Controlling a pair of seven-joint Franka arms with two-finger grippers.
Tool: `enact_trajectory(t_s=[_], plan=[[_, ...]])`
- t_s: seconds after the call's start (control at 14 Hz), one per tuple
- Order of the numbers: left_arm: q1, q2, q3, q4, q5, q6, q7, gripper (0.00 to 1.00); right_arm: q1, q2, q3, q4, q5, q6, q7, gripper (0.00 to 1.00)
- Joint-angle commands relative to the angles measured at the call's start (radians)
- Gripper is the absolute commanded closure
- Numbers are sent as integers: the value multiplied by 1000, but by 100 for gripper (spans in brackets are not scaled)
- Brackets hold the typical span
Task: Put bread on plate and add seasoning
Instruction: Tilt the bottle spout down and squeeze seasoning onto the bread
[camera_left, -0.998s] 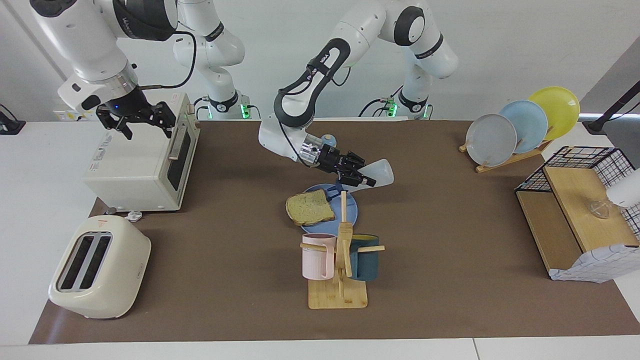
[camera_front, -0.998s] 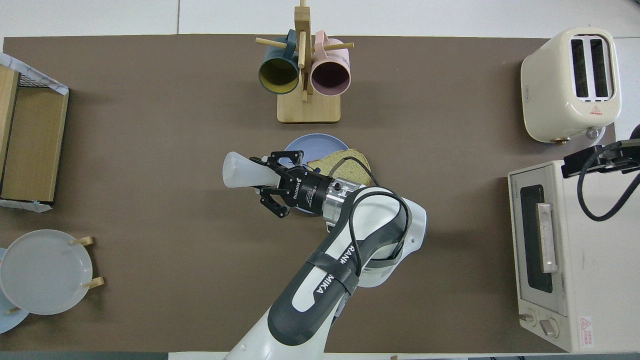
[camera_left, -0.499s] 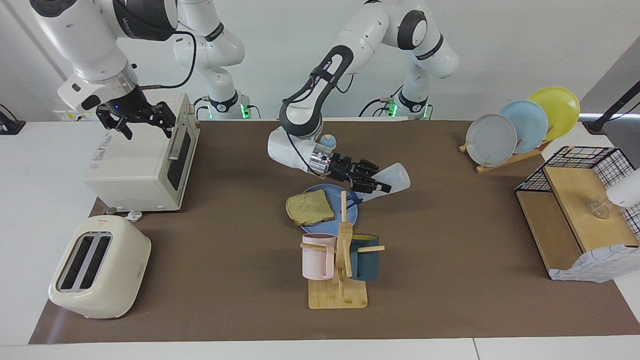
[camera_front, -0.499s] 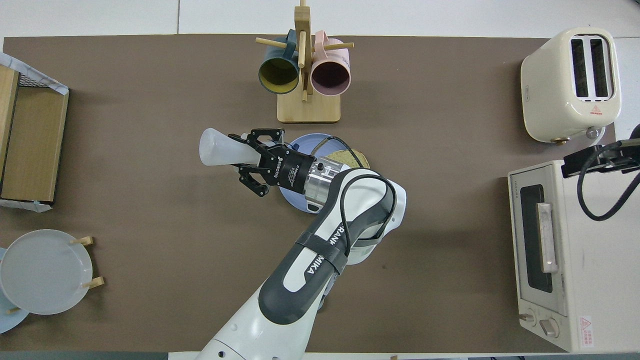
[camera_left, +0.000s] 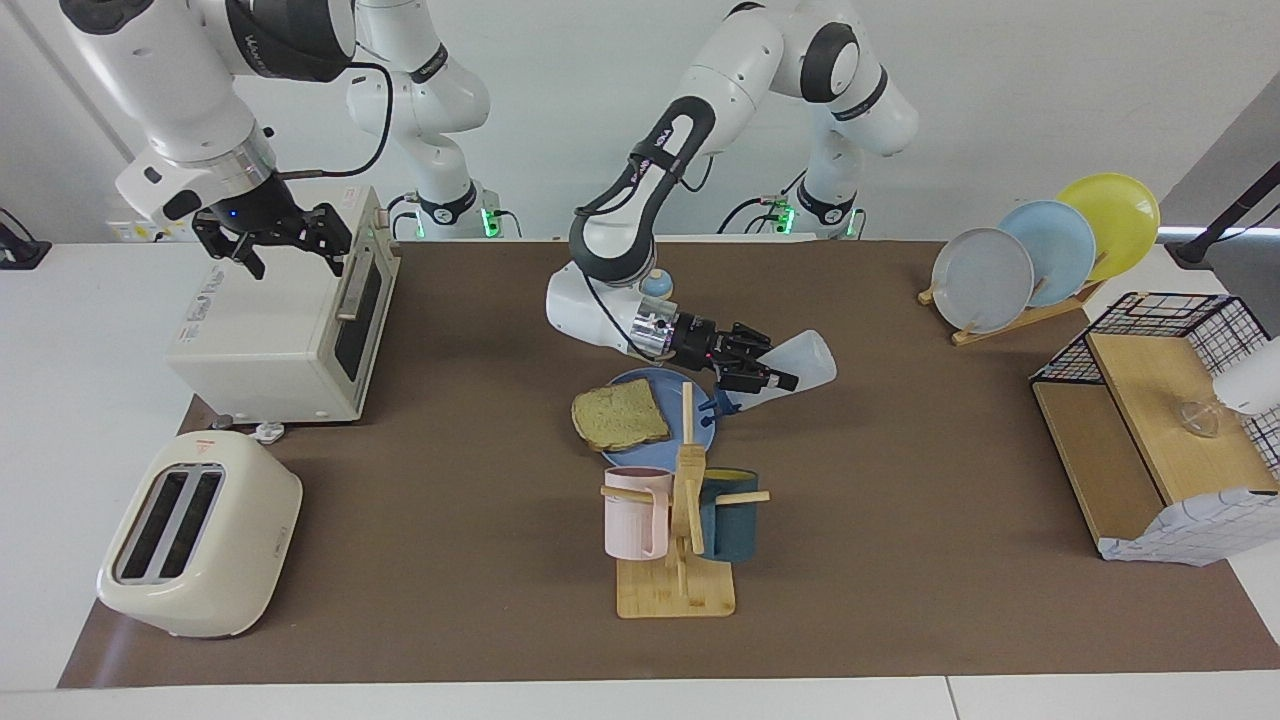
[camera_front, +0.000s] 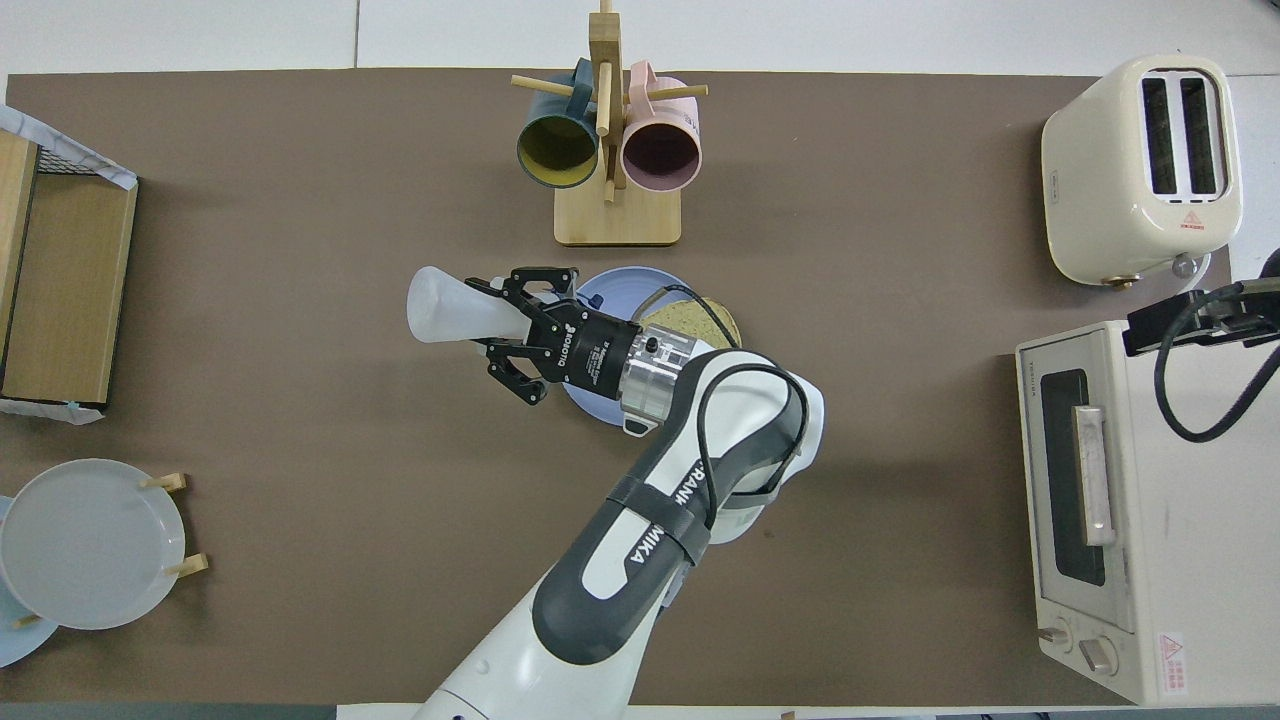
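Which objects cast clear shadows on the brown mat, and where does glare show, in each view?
Facing view: the toaster oven and the mug rack throw soft shadows onto the brown mat; a bright band of light lies along the wall edge above the plate rack. Overhead view: the left arm casts a broad faint shadow; no strong glare is visible.

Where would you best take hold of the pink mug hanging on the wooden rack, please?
Probably the pink mug by its body wall, from the right arm's end: it hangs from a peg on the rack, with the post and dark teal mug flanking it.
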Motion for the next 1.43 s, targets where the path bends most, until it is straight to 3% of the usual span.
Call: enact_trajectory(t_s=[0.0, 0.43, 1.0, 1.35], plan=[[-89, 12, 10, 35, -26, -63, 3, 100, -4, -4, -1, -5, -1, -6, -17, 0], [-127, 9, 12, 41, -38, -85, 1, 100, -4, -4, -1, -5, -1, -6, -17, 0], [84, 21, 13, 30, 61, 53, 1, 100, -4, -4, -1, -5, -1, -6, -17, 0], [33, 19, 12, 32, 43, 38, 3, 100, -4, -4, -1, -5, -1, -6, -17, 0]])
